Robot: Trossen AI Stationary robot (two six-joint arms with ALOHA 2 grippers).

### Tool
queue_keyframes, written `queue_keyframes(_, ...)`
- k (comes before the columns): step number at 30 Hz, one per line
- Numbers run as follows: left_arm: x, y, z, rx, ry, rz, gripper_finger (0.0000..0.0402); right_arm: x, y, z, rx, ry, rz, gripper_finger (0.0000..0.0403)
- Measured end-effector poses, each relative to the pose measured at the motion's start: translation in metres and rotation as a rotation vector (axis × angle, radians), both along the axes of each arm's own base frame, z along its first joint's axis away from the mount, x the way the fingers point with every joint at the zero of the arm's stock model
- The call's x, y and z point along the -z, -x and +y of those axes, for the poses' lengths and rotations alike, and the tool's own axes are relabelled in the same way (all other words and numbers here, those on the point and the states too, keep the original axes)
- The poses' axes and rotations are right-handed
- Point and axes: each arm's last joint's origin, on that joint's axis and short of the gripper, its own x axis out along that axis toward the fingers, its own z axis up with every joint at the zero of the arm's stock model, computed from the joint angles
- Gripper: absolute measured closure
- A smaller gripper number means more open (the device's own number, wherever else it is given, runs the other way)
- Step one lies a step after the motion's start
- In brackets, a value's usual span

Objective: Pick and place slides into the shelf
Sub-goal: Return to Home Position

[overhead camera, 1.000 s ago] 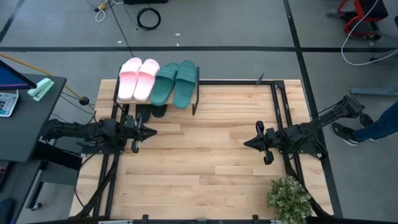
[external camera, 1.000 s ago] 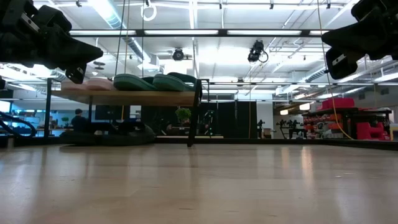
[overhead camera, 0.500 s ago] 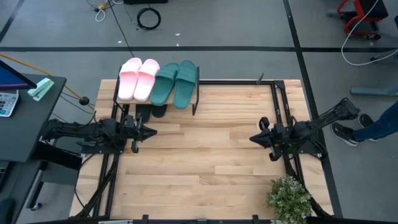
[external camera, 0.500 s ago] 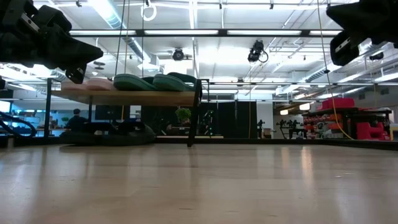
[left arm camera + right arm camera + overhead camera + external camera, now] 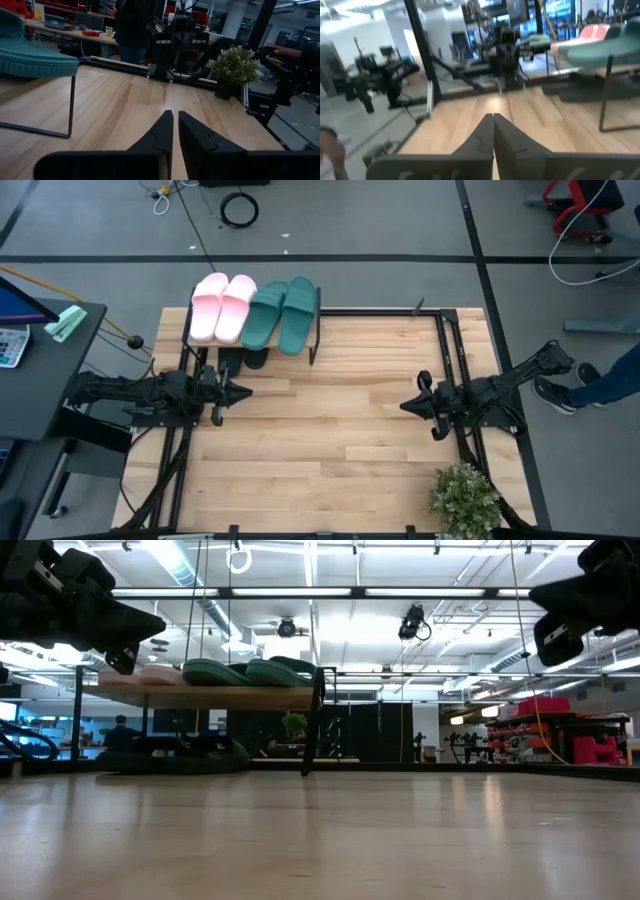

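Left hand (image 5: 246, 390): hovering over the middle-left part of the light wooden desk (image 5: 340, 445), just in front of the shelf. The fingers are drawn together with only a thin slit between them, and they grip nothing.
Right hand (image 5: 405, 406): out over the right side of the desk, well apart from the shelf. The two dark fingers are pressed tight together and carry nothing.
Low rack with a pale plank top and thin black legs (image 5: 220, 698): standing at the far-left corner of the desk.
Pale pink foam slides (image 5: 210, 307): lying as a pair on the left half of the rack top, side by side and touching.
Teal green foam slides (image 5: 283, 313): also on top, filling the right half, with the inner one snug against the pink pair.
Black foam slides (image 5: 243, 361): tucked under the plank on the desk surface. Only their near ends poke out from above, and from desk level they show as a low dark shape between the legs.
Small green potted plant (image 5: 465, 498): at the desk's near-right corner, beside the right arm.
Person's leg and shoe (image 5: 590, 388): on the floor past the desk's right edge.
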Motion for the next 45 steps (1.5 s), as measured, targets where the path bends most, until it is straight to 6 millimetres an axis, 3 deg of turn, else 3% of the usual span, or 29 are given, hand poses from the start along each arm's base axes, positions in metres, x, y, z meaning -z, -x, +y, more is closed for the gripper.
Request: queue_keyframes(45,0.0000,0.0000,0.0000,0.000,0.000,0.000,0.0366,0.0052,-0.0002,0.0001,0.000,0.020,0.048,0.0398)
